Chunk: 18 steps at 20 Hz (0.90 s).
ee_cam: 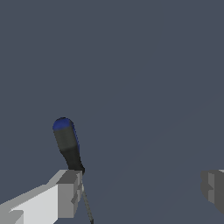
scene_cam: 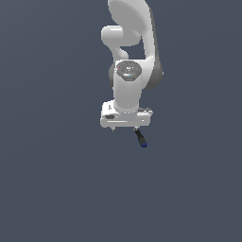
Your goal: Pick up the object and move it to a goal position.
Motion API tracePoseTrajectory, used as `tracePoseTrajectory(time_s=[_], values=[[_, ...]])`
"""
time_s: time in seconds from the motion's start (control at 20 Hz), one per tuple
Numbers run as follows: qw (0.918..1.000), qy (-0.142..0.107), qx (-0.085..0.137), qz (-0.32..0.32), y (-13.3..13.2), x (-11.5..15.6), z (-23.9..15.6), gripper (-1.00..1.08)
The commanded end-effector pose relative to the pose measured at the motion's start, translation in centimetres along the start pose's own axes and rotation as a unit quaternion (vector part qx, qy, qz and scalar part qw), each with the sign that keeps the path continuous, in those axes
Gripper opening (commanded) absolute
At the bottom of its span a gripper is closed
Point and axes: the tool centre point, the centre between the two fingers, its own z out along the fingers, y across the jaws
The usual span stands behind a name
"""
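Here, the object [scene_cam: 141, 139] is a short black stick with a bright blue tip, seen just below the centre of the exterior view. It slants downward toward the exterior view's right, with the blue tip at its lower end. Its upper end meets the underside of the white gripper [scene_cam: 125, 127], beneath the side of the gripper body nearer the exterior view's right.

In the wrist view, the object [ee_cam: 68, 144] appears as a dark rounded handle capped in blue, standing beside one grey finger [ee_cam: 69, 193] in the lower left of the frame. A thin dark shaft runs down from the handle along that finger's inner edge. The handle seems to touch the fingertip, though firm contact cannot be confirmed. The second finger [ee_cam: 213, 189] sits at the far right edge of the frame, well apart from the first, so the pincer [ee_cam: 142, 190] is spread wide and does not clamp the stick between both pads.

The white arm [scene_cam: 132, 52] descends from the top centre of the exterior view, its wrist pointing straight down. The background [scene_cam: 47, 179] is a uniform dark blue-grey in both views.
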Motion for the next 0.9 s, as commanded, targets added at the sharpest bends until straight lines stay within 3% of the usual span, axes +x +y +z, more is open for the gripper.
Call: tracePoseTrajectory(time_s=[0.0, 0.45, 0.85], values=[[1.0000, 0.000, 0.000, 0.000, 0.0, 0.0, 0.0, 1.00], [0.9993, -0.012, 0.004, 0.035, 3.3, -0.3, 0.7, 1.00], [0.9997, -0.009, 0.003, 0.022, 2.3, -0.6, 1.3, 1.00]])
